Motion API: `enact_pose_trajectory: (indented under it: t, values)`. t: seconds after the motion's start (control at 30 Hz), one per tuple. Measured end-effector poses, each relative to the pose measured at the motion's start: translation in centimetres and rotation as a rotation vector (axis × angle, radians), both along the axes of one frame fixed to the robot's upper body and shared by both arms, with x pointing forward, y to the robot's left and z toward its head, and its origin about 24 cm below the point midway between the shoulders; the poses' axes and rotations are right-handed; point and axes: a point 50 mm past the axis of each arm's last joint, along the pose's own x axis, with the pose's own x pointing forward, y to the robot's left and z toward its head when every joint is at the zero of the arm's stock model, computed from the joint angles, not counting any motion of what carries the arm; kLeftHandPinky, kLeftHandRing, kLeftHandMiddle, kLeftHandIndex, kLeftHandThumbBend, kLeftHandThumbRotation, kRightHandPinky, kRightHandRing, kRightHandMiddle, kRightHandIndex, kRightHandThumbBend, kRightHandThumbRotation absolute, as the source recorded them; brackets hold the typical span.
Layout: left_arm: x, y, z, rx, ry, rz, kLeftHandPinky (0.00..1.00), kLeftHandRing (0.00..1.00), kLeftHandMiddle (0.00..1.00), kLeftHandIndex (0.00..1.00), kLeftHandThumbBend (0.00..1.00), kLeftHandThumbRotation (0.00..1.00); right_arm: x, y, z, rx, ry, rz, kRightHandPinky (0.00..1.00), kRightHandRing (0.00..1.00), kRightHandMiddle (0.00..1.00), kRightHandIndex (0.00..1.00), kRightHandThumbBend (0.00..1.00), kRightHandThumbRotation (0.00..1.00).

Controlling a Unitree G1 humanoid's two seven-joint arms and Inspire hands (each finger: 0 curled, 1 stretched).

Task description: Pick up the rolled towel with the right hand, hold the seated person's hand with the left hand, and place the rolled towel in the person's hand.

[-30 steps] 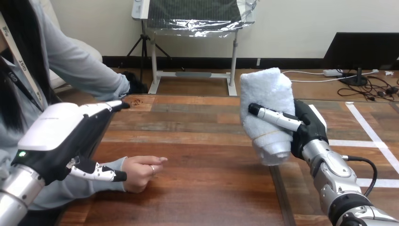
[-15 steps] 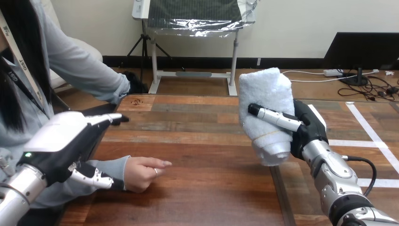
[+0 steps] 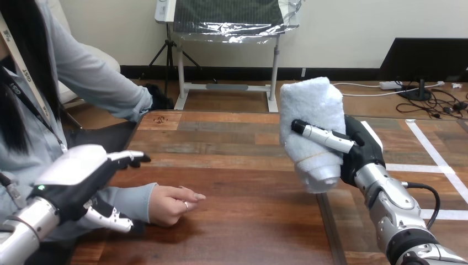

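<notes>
One table: the brown wooden plank table (image 3: 248, 232) is my working surface. It carries the person's forearm at its left, which keeps their hand low and steady for me.
Rolled towel: the white fluffy rolled towel (image 3: 309, 110) stands roughly upright, lifted clear of the wood at right of centre and well apart from the person. I judge the pick-up done, and I park the towel high so it waits until the receiving hand is ready.
Left hand: my black left hand with the white back shell (image 3: 77, 176) hovers over the grey sleeve near the wrist. It is spread wide, with its straight fingers (image 3: 129, 158) on the far side and the thumb on the near side, ready to close. I cannot tell whether it touches the sleeve; it grips nothing.
Right hand: my black-and-white right hand (image 3: 359, 149) is wrapped round the towel's lower half, one finger across the front, so the roll cannot unfurl.
Person's hand: the person's hand (image 3: 174, 204) rests on the table, loosely closed. I judge it must open before the towel can go in.
</notes>
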Motion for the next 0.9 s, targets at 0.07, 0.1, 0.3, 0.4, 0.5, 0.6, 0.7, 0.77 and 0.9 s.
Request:
enact_pose_trajectory:
  t: [0.07, 0.1, 0.3, 0.4, 0.5, 0.6, 0.7, 0.77, 0.9]
  values:
    - [0.1, 0.1, -0.3, 0.009, 0.011, 0.001, 0.73, 0.81, 0.83, 0.85, 1.00, 0.31, 0.0, 0.0, 0.0, 0.001, -0.002, 0.003, 0.33, 0.40, 0.47, 0.45, 0.73, 0.00]
    - [0.1, 0.1, -0.4, 0.014, 0.017, 0.002, 0.73, 0.81, 0.82, 0.84, 1.00, 0.30, 0.0, 0.0, 0.1, 0.003, -0.005, 0.005, 0.32, 0.40, 0.47, 0.45, 0.72, 0.00]
    - [0.3, 0.2, -1.2, 0.031, 0.054, 0.007, 0.72, 0.80, 0.82, 0.83, 1.00, 0.28, 0.1, 0.1, 0.3, 0.014, -0.020, 0.024, 0.32, 0.39, 0.47, 0.44, 0.72, 0.00]
    - [0.3, 0.3, -1.6, 0.037, 0.067, 0.010, 0.72, 0.80, 0.82, 0.83, 1.00, 0.28, 0.2, 0.1, 0.5, 0.013, -0.030, 0.031, 0.32, 0.39, 0.47, 0.44, 0.72, 0.00]
    - [0.4, 0.4, -1.9, 0.040, 0.083, 0.013, 0.71, 0.78, 0.81, 0.82, 1.00, 0.28, 0.2, 0.1, 0.6, 0.013, -0.038, 0.033, 0.31, 0.39, 0.46, 0.44, 0.72, 0.00]
    - [0.5, 0.4, -2.3, 0.047, 0.097, 0.013, 0.70, 0.77, 0.81, 0.82, 1.00, 0.28, 0.3, 0.1, 0.8, 0.011, -0.045, 0.034, 0.31, 0.39, 0.47, 0.44, 0.72, 0.00]
    - [0.6, 0.5, -2.5, 0.049, 0.112, 0.015, 0.69, 0.76, 0.80, 0.81, 1.00, 0.28, 0.3, 0.1, 0.9, 0.010, -0.052, 0.037, 0.31, 0.39, 0.47, 0.44, 0.71, 0.00]
    - [0.7, 0.6, -2.7, 0.050, 0.119, 0.015, 0.68, 0.75, 0.79, 0.80, 1.00, 0.26, 0.3, 0.1, 1.0, 0.012, -0.056, 0.040, 0.31, 0.39, 0.47, 0.44, 0.71, 0.00]
    - [0.8, 0.6, -2.7, 0.042, 0.119, 0.007, 0.67, 0.73, 0.76, 0.78, 1.00, 0.22, 0.3, 0.1, 1.1, 0.016, -0.066, 0.044, 0.31, 0.39, 0.47, 0.44, 0.71, 0.00]
